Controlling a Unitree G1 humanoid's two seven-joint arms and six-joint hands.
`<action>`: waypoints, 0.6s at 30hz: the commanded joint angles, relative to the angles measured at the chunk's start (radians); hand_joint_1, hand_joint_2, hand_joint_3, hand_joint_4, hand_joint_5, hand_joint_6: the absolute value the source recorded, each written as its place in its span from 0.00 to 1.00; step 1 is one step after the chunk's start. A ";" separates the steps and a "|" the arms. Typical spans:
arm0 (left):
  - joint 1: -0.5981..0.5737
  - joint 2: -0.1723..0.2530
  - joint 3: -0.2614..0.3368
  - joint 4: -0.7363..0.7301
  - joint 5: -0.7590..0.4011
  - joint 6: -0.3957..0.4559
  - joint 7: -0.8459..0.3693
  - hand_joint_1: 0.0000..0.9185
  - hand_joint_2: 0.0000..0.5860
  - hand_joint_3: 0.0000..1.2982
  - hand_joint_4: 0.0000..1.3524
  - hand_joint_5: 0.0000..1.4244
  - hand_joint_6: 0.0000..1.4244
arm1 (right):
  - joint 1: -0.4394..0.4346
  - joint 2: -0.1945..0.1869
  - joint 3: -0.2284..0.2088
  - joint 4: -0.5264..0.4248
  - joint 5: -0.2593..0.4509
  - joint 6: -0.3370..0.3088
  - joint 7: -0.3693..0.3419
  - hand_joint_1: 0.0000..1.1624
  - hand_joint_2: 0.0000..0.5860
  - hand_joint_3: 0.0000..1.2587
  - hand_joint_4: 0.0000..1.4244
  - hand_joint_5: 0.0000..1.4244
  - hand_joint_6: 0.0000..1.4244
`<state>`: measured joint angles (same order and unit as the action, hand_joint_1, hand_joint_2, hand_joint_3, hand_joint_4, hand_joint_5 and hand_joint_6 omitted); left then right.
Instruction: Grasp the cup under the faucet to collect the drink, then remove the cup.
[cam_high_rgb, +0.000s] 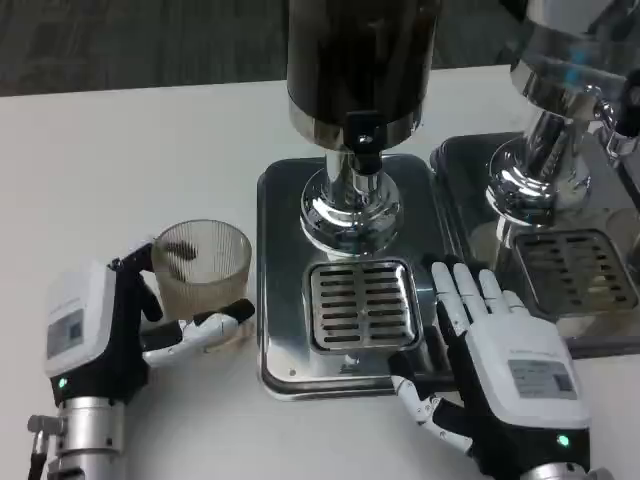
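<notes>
A clear ribbed plastic cup (203, 264) stands on the white table, left of the dispenser's steel tray (278, 220). My left hand (110, 330) grips the cup from its left side, with fingers reaching round its far side. Dark liquid fills the drink dispenser (358, 60), whose black faucet (362, 140) hangs over the slotted drip grate (360, 303). Nothing stands on the grate. My right hand (500, 360) lies flat with fingers apart on the tray's right edge, holding nothing.
A second chrome dispenser (560, 90) with its own tray and grate (575, 270) stands at the right. Bare white table lies to the left and front of the cup.
</notes>
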<state>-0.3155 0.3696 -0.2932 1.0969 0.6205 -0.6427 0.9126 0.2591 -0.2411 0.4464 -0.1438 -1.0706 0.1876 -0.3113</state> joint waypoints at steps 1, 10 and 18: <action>-0.004 0.009 0.005 -0.045 0.012 -0.015 0.067 0.55 0.12 0.50 0.60 0.72 0.81 | -0.003 -0.002 0.000 0.013 0.010 -0.004 0.002 0.29 0.71 0.00 0.00 0.00 0.06; -0.003 0.007 -0.006 -0.080 0.038 -0.033 0.098 0.51 0.11 0.50 0.60 0.71 0.82 | 0.000 -0.001 -0.001 0.010 0.008 -0.002 -0.002 0.29 0.71 0.00 0.00 0.00 0.06; -0.015 0.011 -0.031 -0.136 0.083 -0.061 0.096 0.49 0.10 0.50 0.60 0.71 0.82 | -0.001 0.010 0.010 0.006 -0.020 0.015 -0.011 0.30 0.71 0.00 0.00 0.00 0.06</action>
<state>-0.3144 0.3715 -0.3118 0.9828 0.6849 -0.6752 0.9914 0.2584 -0.2416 0.4482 -0.1309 -1.0772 0.1906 -0.3116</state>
